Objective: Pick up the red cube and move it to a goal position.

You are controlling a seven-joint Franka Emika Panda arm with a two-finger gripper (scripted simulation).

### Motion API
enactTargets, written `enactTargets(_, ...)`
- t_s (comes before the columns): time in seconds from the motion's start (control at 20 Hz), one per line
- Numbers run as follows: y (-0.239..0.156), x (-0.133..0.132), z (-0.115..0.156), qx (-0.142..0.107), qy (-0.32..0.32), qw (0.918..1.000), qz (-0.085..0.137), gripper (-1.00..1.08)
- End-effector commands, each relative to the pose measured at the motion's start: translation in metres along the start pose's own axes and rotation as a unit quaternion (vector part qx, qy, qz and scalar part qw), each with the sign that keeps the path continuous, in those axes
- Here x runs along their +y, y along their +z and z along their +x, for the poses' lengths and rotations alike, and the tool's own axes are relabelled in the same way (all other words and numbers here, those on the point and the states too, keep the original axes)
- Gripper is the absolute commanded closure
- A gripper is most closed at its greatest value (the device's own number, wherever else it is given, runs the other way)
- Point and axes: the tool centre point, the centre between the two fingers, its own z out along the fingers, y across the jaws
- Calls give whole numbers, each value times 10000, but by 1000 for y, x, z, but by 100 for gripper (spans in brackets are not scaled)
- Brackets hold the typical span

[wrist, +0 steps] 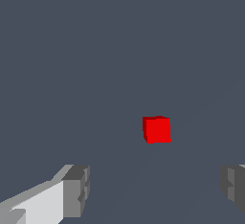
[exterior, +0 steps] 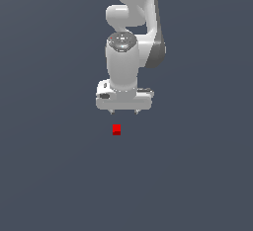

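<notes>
Gripper (exterior: 124, 112) hangs over flat grey floor (exterior: 49, 175), jaws spread wide, nothing between them. Wrist view confirms it: two grey fingertips (wrist: 76, 189) sit far apart at the frame edges with bare floor in the gap. White Panda arm (exterior: 133, 8) comes down from above in the exterior view, hand pointing straight down.

Red cube (exterior: 116, 129) rests on the floor, apart from the gripper, no contact. In the exterior view it shows just below the hand and slightly toward the exterior view's left of the gripper's centre. In the wrist view the red cube (wrist: 156, 129) lies ahead of the fingertips, not yet between them, and looks a little rotated relative to the finger line.

No goal marker visible in either view, so target spot can't be told.

Step judged: approach, pre-grasp. Task barely started, cube not lifted.

Risks from here:
- Cube is far narrower than the jaw opening, so a small lateral offset on descent could let one finger land on top of it or knock it aside.
- Cube yaw not matched to fingers: closing on corners could spin or squirt it out.
- Closing too high clips only the top edge, cube slips on lift.
- Descending too far jams fingertips into the floor.
</notes>
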Motion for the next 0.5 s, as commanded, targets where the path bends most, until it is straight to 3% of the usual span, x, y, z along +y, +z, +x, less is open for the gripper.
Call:
enactTargets(0.0,0,0,0,0,0,10000,0,-92)
enactTargets(0.45,29,7,-2,-12,-54,10000,-4,-92)
